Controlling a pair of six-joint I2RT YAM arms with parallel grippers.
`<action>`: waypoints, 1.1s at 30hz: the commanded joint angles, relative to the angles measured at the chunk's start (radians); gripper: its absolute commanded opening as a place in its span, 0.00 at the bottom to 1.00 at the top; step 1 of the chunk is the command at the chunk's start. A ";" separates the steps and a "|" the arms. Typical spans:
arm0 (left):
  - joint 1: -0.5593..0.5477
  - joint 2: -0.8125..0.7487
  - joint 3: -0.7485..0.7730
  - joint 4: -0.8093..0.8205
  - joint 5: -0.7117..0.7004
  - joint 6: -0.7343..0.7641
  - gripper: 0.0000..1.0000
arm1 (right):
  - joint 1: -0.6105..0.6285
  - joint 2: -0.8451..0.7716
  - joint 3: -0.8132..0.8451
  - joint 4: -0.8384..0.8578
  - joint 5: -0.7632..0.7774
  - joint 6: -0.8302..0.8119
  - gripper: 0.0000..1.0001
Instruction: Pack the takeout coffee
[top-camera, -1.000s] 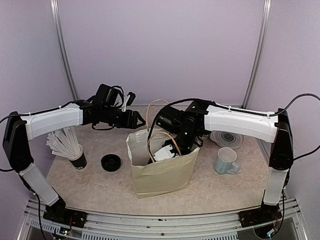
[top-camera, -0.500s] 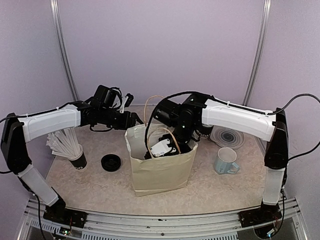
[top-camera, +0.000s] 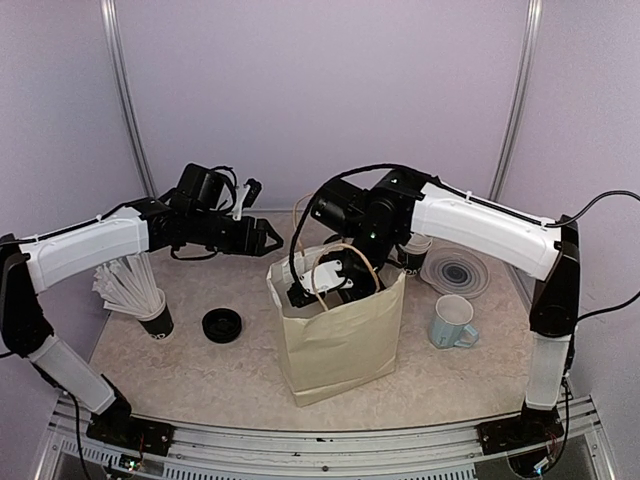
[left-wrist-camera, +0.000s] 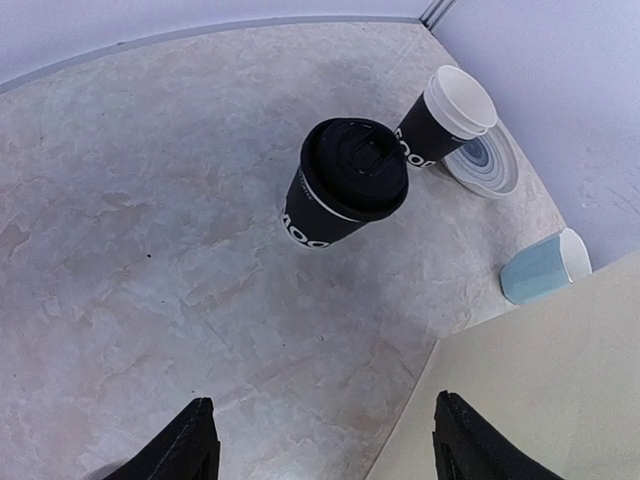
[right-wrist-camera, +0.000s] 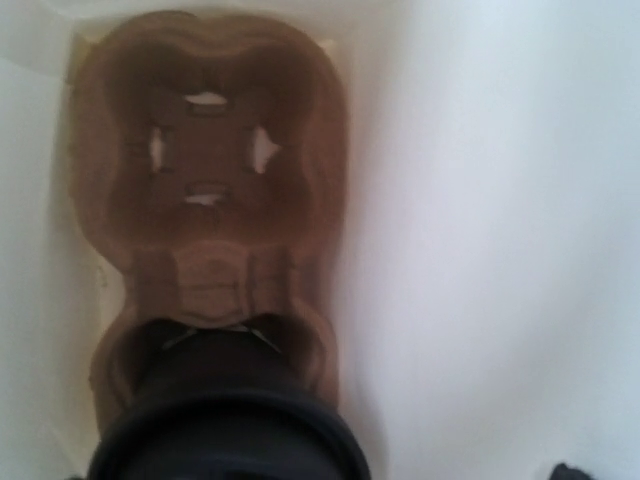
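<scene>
Reaching into the bag (top-camera: 340, 340) — right end effector (top-camera: 322, 288) buried, spread.
Above: left end effector (top-camera: 268, 238) held beside the bag's rim. Left wrist: spread, gripping nothing — lidded cup (left-wrist-camera: 345, 195) and open cup (left-wrist-camera: 447, 115) upright on the tabletop (left-wrist-camera: 150, 200). Right wrist: third cup (right-wrist-camera: 230, 430), lidded, seated in the carrier (right-wrist-camera: 210, 160).

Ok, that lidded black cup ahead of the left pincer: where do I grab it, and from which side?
Probably the paper wall just under the lid, with the left pincer coming in level from its own side. The lidded cup stands upright with open table in between, its lid closes the top, and the open cup stands close behind it.
</scene>
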 joint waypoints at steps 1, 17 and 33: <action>-0.033 -0.074 0.056 -0.012 0.040 0.033 0.72 | -0.028 -0.076 0.008 0.041 0.028 0.014 1.00; -0.202 -0.116 0.135 0.040 0.135 0.034 0.72 | -0.031 -0.132 0.015 0.059 0.024 0.006 1.00; -0.212 0.018 0.257 0.040 0.077 0.035 0.00 | -0.037 -0.304 0.124 0.046 0.001 -0.052 0.99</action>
